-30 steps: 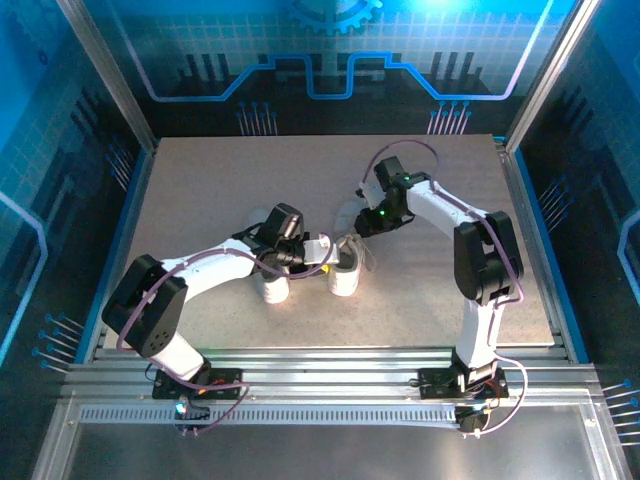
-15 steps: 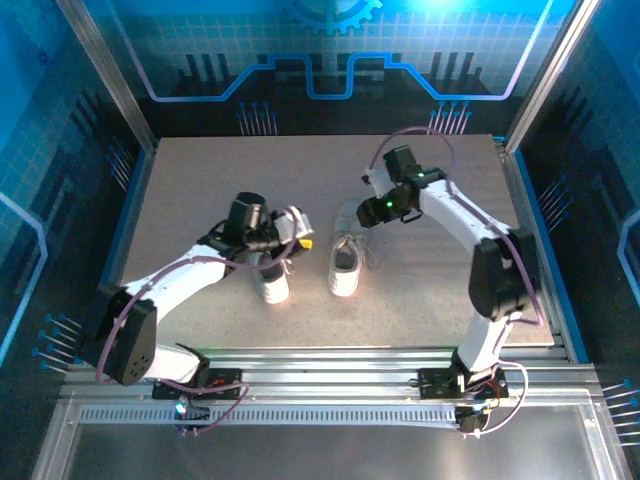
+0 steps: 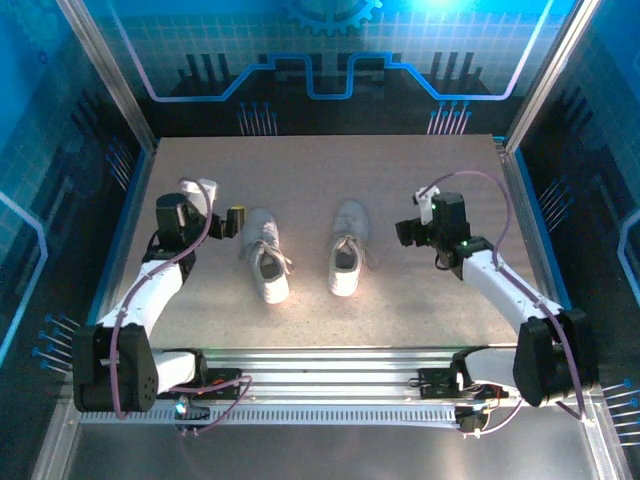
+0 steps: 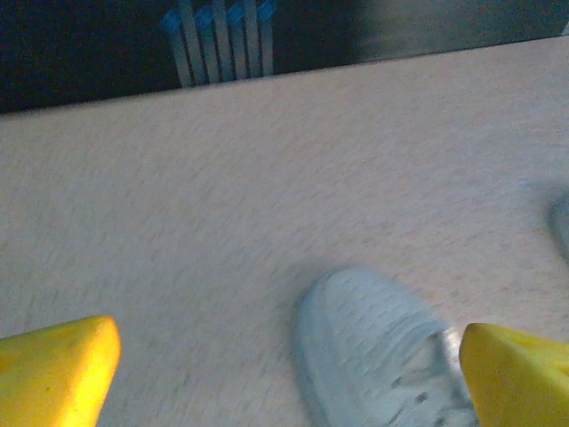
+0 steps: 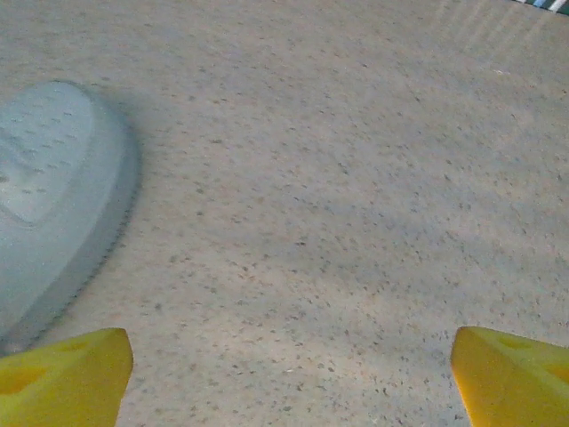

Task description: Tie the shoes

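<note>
Lying side by side at the middle of the bench (image 3: 330, 165), toes away from the arm bases: shoes (image 3: 345, 252), one white pair, not touching each other. Left end effector (image 3: 220, 203): jaws spread wide, empty, just left of the pair. Right end effector (image 3: 417, 215): jaws spread wide, empty, right of the pair.

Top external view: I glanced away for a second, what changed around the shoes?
Both arms pulled away from the shoes: the left claw swung out left, the right claw out right, and both opened, holding nothing. The shoes stayed side by side on the table.
</note>
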